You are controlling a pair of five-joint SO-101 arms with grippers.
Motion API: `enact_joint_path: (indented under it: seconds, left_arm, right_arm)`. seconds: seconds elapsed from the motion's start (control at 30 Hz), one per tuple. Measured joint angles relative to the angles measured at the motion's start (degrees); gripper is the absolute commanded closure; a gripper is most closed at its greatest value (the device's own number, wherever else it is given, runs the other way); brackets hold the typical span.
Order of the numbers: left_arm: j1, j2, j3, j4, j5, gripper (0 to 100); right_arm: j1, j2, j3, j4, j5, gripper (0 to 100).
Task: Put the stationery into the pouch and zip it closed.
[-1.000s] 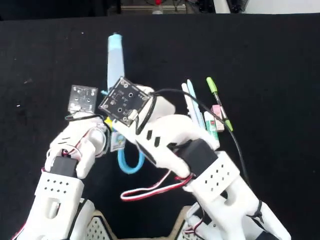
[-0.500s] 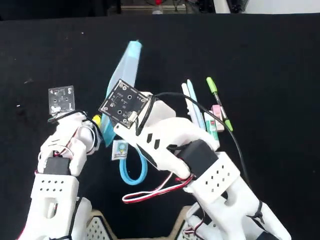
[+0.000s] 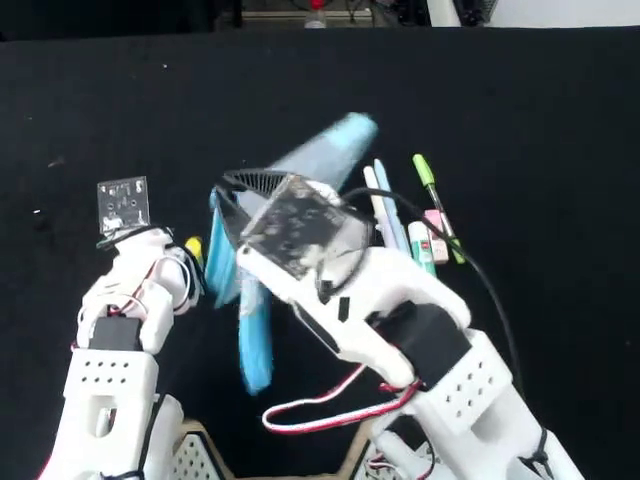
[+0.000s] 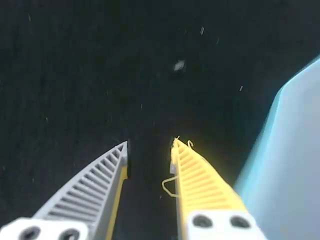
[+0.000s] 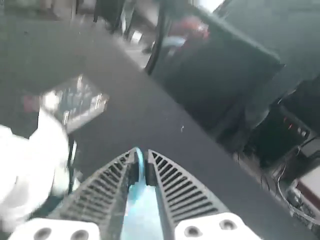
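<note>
I'm looking down on the black table [image 3: 560, 100], with the blue pouch [image 3: 320, 155] lifted off it and tilted, one end high towards the far side and its strap [image 3: 255, 345] hanging down near the arm bases. My right gripper [image 5: 141, 152] is pinched nearly closed on the pouch's edge. My left gripper [image 4: 149, 146] has a narrow gap between its jaws with nothing in it, and it sits just beside the pouch's lower end. The stationery [image 3: 385, 200] lies in a loose row on the table, beside the raised pouch and not yet inside it, the green pen [image 3: 430, 185] outermost.

I judge this to be the opening step. The zip is probably closed, though motion blur hides it. Next, my right gripper needs to lay the pouch down on the table and let go.
</note>
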Motion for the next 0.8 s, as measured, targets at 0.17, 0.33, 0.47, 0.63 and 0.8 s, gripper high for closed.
enact_joint_path:
  seconds: [0.17,0.33,0.47,0.63,0.8]
  left_arm:
    - [4.4,0.0,1.23,0.0,0.0,85]
    - [5.27,0.0,3.08,-1.76,0.0,85]
    - [5.27,0.0,3.34,-2.2,-0.09,85]
    - [2.73,0.0,3.34,-2.2,-0.09,85]
    - [-1.58,0.0,3.34,-2.2,-0.09,85]
  right_arm:
    - [0.0,1.14,-0.09,-4.66,-5.45,98.8]
    - [0.09,2.02,-0.09,-2.11,-5.89,98.7]
    - [3.25,-0.53,-0.09,8.26,-5.89,95.0]
    - [9.14,-5.01,1.85,26.11,-5.89,84.1]
    - [18.64,-4.31,12.13,33.14,-2.02,85.7]
